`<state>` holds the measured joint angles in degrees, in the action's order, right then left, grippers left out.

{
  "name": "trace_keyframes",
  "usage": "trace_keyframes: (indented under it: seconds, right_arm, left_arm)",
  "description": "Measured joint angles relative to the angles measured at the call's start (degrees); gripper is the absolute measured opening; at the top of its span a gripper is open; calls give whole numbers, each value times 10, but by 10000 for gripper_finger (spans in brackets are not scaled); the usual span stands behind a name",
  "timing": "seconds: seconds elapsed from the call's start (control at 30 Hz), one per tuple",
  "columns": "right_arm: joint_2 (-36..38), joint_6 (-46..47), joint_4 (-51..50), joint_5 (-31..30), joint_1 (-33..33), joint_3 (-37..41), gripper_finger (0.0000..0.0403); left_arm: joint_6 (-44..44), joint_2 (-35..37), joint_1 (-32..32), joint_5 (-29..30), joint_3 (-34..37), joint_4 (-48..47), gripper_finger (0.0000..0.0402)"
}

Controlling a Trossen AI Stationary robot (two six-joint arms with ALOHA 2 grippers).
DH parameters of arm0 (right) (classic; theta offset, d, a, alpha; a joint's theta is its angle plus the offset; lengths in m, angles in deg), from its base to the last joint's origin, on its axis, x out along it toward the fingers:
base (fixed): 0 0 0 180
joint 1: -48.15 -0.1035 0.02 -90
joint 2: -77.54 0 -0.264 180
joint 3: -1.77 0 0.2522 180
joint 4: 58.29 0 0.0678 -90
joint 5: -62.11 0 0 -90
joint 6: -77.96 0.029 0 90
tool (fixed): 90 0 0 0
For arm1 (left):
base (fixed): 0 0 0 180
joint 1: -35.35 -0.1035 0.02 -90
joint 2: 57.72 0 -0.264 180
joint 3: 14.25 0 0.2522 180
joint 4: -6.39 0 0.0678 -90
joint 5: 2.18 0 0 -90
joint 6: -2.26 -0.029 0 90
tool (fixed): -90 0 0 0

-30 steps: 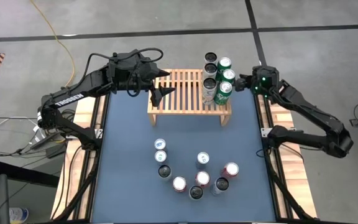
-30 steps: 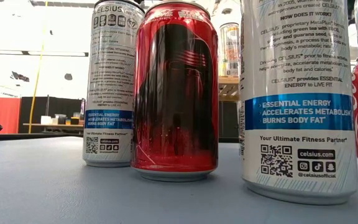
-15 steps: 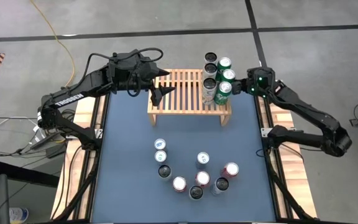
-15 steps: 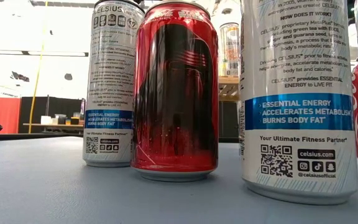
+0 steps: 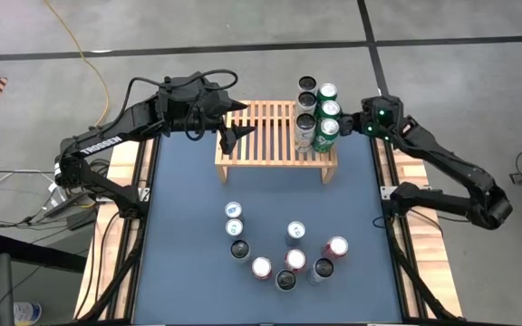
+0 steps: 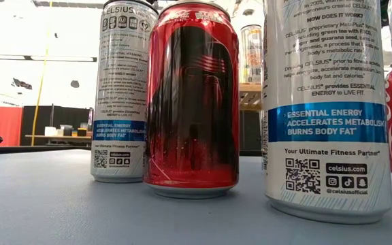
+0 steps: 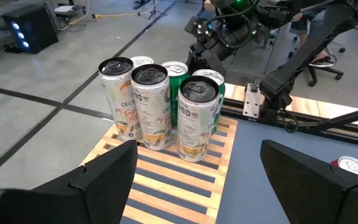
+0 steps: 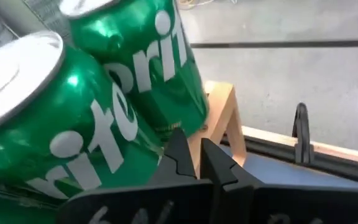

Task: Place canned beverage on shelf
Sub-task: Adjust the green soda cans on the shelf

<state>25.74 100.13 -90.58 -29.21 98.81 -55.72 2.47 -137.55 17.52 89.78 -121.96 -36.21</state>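
Grey workshop floor is surrounding the blue tabletop (image 5: 188,208) as the right pincer (image 5: 350,126), closed and empty, is sitting beside green cans (image 5: 326,134) on the shelf (image 5: 265,136), nudging the middle one further left, while the left pincer (image 5: 236,127) is hovering wide open opposite.

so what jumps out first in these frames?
The cluster of six cans packed on the right end of the slatted shelf, three of them green. Then the loose bunch of cans on the blue table nearer the front. The right tool sits shut beside the green cans; the left tool hovers open over the shelf's left end.
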Motion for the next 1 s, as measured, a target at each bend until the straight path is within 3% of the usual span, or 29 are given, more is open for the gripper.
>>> trace_keyframes:
  seconds: [0.17, 0.33, 0.53, 1.0]
  right_arm:
    - [18, 0, 13, 2, 23, 0, 0]
    - [6, -2, 31, 73, 30, 0, 0]
    - [-14, -9, 58, 104, 18, 0, 0]
    - [-2, -8, 97, 90, 59, -1, 0]
  left_arm:
    - [-4, 0, 0, 0, 0, 0, 327]
    - [-6, 0, 0, 4, 0, 0, 327]
    - [-6, 0, 0, 4, 0, 0, 327]
    - [-15, 0, 0, 8, 0, 0, 327]
